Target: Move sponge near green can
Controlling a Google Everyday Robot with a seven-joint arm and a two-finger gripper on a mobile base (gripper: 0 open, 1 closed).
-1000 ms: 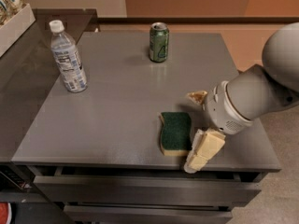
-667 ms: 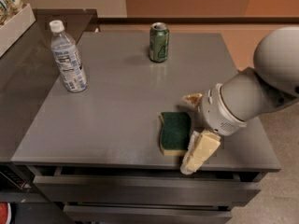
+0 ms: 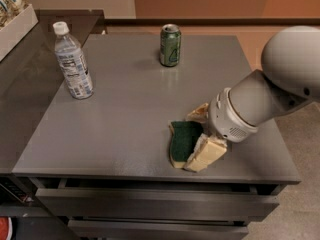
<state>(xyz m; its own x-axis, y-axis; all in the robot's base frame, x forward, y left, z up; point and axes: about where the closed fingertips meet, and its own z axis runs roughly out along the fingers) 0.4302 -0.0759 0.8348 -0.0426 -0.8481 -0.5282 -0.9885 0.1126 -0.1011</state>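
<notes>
The sponge, dark green on top with a pale yellow base, lies near the front edge of the grey table. My gripper reaches in from the right and its two cream fingers press on the sponge's right end, one at the far side and one at the near side. The near finger hides the sponge's near right corner. The green can stands upright at the far middle of the table, well away from the sponge.
A clear plastic water bottle stands upright at the table's left. A white box sits on the dark counter at the far left. Drawers run under the table's front edge.
My gripper has moved a little to the left onto the sponge, and its fingers have drawn closer together around the sponge's right end. The can and the bottle have not moved.
</notes>
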